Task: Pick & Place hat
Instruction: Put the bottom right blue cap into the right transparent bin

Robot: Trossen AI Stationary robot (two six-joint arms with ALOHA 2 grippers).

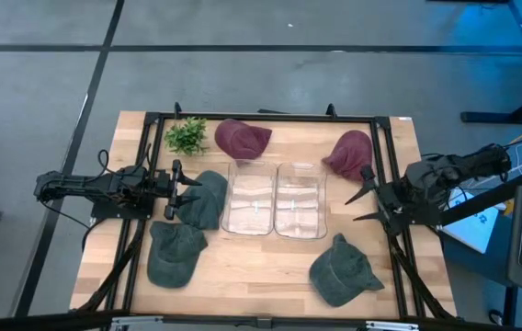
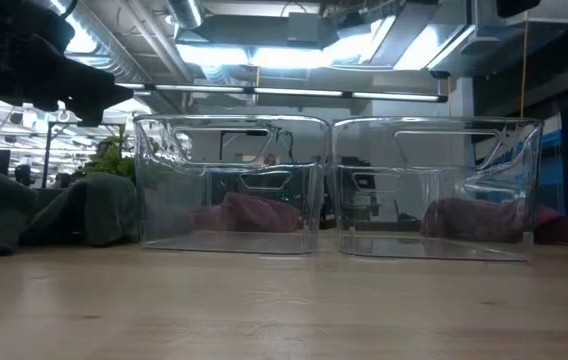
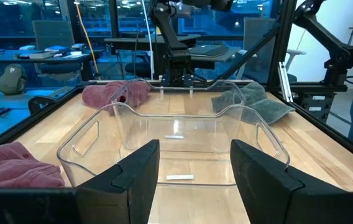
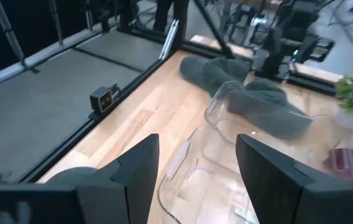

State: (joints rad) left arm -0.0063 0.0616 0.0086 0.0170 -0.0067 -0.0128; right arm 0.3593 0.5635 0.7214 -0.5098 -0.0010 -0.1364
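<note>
Five hats lie flat on the wooden table. Two are maroon: one at the far middle, the other at the far right. Three are green: one left of the bins, one near left, one near right. My left gripper stands open at the table's left. It is level and above the left edge of the green hat by the bins. My right gripper hangs open at the table's right, below the right maroon hat and clear of it. Nothing shows between either pair of fingers.
Two clear plastic bins stand side by side at the table's middle, between the two grippers. A small green plant stands at the far left. A black frame runs round the table's edges.
</note>
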